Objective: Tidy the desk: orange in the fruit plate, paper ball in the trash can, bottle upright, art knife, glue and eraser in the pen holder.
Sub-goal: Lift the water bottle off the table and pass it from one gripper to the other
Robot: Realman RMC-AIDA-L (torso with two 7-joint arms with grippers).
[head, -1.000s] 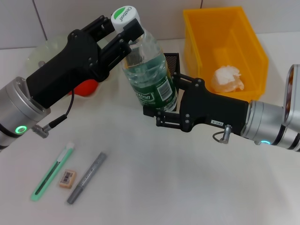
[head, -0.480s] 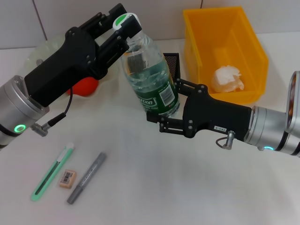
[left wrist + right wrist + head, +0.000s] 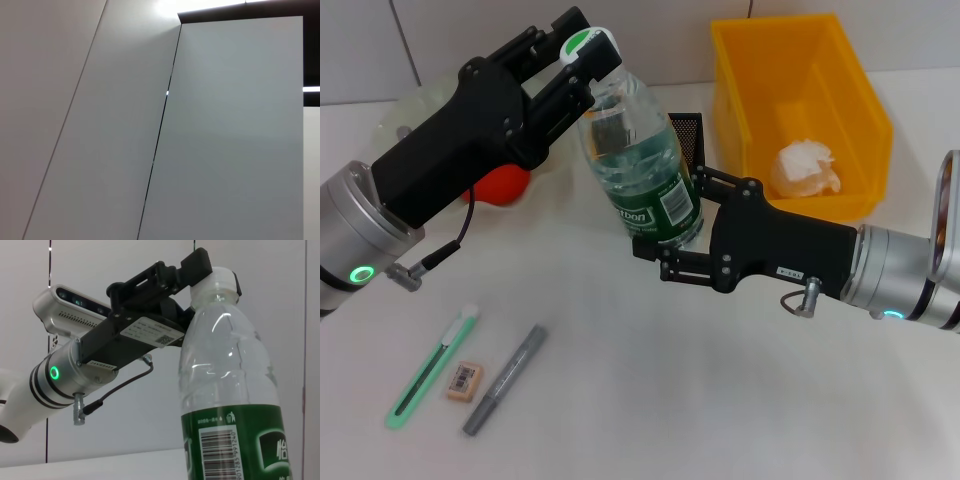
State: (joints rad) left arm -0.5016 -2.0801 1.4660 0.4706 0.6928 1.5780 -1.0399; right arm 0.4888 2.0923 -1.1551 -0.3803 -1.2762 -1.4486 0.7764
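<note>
**Spotter:** Where's the bottle?

**Me:** Upper middle of the head view. The clear plastic bottle with the green label and white-and-green cap is nearly upright, leaning a little, held by both arms. My left gripper is clamped around the cap and neck; my right gripper is closed on the lower body at the label. The base is hidden behind the right fingers, so I can't tell whether it touches the white desk.

**Spotter:** How do you finish it?

**Me:** I'd straighten it so the cap sits over the base, lower until the bottom is flat, let go at the neck first, then the body. Releasing both at once risks a topple.

**Spotter:** Anything changed?

**Me:** Against a second ago the bottle has shifted slightly, and so has the right gripper. Over the last half second, almost nothing moved.

**Spotter:** The rest?

**Me:** The green art knife, small tan eraser and grey glue stick lie at lower left. The crumpled paper ball sits in the yellow bin.
</note>
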